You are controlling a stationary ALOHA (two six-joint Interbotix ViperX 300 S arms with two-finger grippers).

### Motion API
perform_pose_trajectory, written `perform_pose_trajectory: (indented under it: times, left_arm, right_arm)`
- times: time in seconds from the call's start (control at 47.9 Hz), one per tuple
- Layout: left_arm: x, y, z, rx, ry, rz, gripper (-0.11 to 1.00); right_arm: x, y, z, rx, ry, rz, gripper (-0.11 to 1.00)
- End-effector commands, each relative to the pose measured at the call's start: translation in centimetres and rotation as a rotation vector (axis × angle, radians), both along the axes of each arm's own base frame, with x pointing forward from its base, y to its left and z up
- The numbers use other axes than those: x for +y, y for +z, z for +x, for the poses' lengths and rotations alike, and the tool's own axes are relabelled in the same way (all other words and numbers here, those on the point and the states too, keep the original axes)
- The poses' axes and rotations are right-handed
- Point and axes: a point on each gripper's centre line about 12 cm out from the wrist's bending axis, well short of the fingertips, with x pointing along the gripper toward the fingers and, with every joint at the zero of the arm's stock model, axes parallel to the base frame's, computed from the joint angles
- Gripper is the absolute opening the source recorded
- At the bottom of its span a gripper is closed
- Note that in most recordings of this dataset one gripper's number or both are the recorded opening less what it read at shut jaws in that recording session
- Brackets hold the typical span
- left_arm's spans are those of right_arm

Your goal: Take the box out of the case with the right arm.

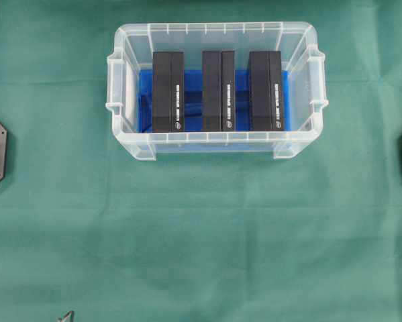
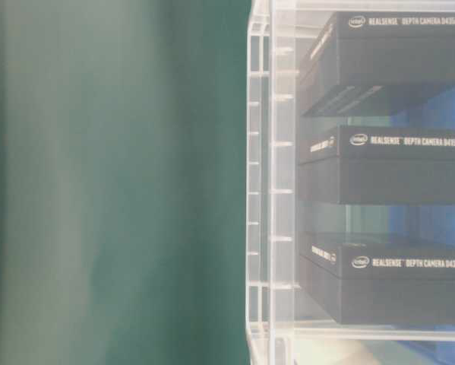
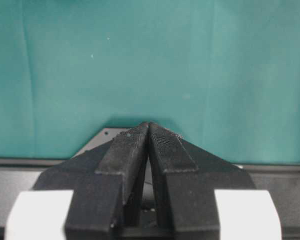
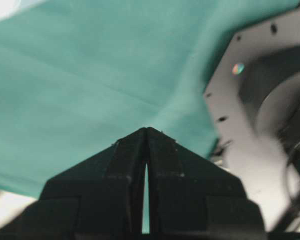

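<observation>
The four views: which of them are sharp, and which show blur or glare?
Overhead view: evenly lit and sharp, the case and its three black boxes clear. Table-level view: box lettering readable, green cloth soft and out of focus. Left wrist view: sharp on the left gripper, jaws shut. Right wrist view: blurred, with a bright glare patch at top left.

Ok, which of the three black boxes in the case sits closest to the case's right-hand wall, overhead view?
The right-hand box of the row. It stands nearest the right wall of the case; the middle box and left box sit further left.
</observation>
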Motion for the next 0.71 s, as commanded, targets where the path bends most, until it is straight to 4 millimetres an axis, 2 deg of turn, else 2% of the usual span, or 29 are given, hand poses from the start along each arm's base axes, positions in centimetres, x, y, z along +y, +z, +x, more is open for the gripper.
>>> perform_pose_trajectory:
  times: [0.0,0.334,0.689]
  left_arm:
    - [-0.1,0.8,0.1,-0.026,-0.005,-0.002,0.0]
    - [-0.1,0.8,0.1,-0.023,-0.003,-0.002,0.0]
    - [-0.1,0.8,0.1,-0.021,-0.003,-0.002,0.0]
  right_arm:
    - [-0.1,0.8,0.1,-0.028,-0.033,0.001,0.0]
    - [-0.7,0.6,0.4,-0.021,-0.059,-0.014,0.0]
    - [-5.2,0.4,-0.1,0.014,-0.13,-0.071,0.0]
